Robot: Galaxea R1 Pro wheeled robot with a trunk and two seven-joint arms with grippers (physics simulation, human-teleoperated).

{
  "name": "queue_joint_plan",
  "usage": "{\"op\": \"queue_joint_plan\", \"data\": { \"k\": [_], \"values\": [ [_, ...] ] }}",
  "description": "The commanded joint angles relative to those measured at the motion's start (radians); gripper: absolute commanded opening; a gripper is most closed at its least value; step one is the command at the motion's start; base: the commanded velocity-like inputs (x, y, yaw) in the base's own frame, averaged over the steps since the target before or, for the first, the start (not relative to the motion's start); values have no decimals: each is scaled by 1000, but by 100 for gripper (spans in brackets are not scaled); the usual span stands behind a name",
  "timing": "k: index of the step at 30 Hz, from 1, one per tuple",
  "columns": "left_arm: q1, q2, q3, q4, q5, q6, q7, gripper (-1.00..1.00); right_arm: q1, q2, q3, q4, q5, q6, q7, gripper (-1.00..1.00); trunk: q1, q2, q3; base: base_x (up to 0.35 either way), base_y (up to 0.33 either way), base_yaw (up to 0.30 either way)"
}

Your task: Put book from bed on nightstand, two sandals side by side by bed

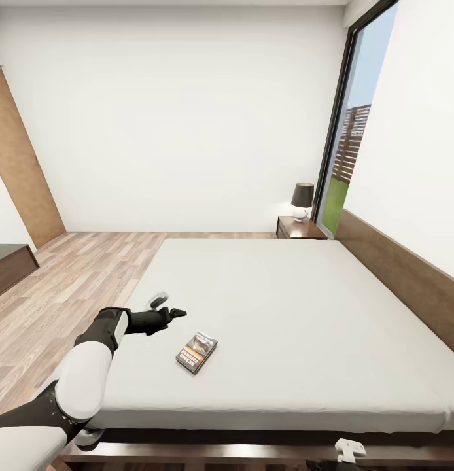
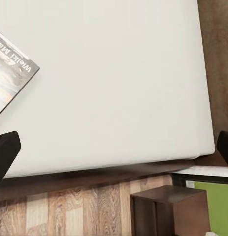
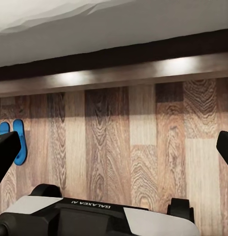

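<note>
- Left tool [image 1: 169, 311] out over the bed [image 1: 305, 307], fingers spread wide, nothing held.
- Book [image 1: 196, 351] flat on the mattress, just beside that tool, untouched.
- Right tool [image 3: 114, 147] low over the wood floor [image 3: 143, 147], fingers wide apart, empty.
- Blue sandals [image 3: 15, 140], seemingly paired, on the floor near the bed frame.
- Nightstand [image 1: 299, 227] at the far corner.
</note>
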Motion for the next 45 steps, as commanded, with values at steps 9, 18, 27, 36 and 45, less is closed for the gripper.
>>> {"op": "queue_joint_plan", "data": {
  "k": [9,18,27,36,45],
  "values": [
    [-1,-5,9,-2,-11,4,-8,100,-2,-1,-7,3,5,-3,4,100,0,-1,-5,0,0,0],
    [-1,-5,9,-1,-11,4,-9,100,-2,-1,-7,3,5,-2,4,100,0,-1,-19,0,0,0],
    [-1,-5,9,-1,-11,4,-9,100,-2,-1,-7,3,5,-2,4,100,0,-1,-33,0,0,0],
    [-1,-6,9,-1,-11,4,-11,100,-2,-1,-7,3,5,-2,4,100,0,-1,-45,95,-9,0],
    [-1,-5,9,-1,-11,2,-11,100,-2,-1,-7,3,2,-2,6,100,0,-1,-46,62,-10,0]
  ]
}}
